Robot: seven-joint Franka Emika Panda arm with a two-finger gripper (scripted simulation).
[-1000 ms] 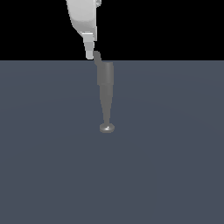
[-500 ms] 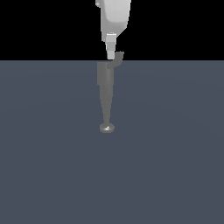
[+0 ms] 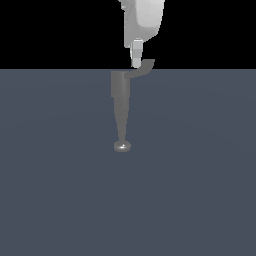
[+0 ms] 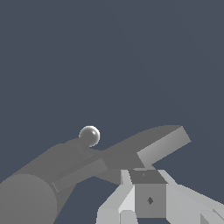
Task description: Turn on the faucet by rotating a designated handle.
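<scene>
Faucet (image 3: 120, 95): dull grey, metallic look, smooth matt body; only the rounded end (image 3: 122, 146), farthest from the gripper, is glossy with a bright highlight. Handle (image 3: 142, 69), just beside the gripper: same matt grey, smooth flat faces. Gripper (image 3: 136, 61): white to pale grey, smooth, plastic-like, low sheen. Table (image 3: 200, 175): uniform slate-grey, matt, untextured.

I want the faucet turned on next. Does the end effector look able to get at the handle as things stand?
Probably yes. The end effector sits right beside the handle, seemingly touching it, and nothing lies between them. The faucet body stands below, out of the way.
</scene>
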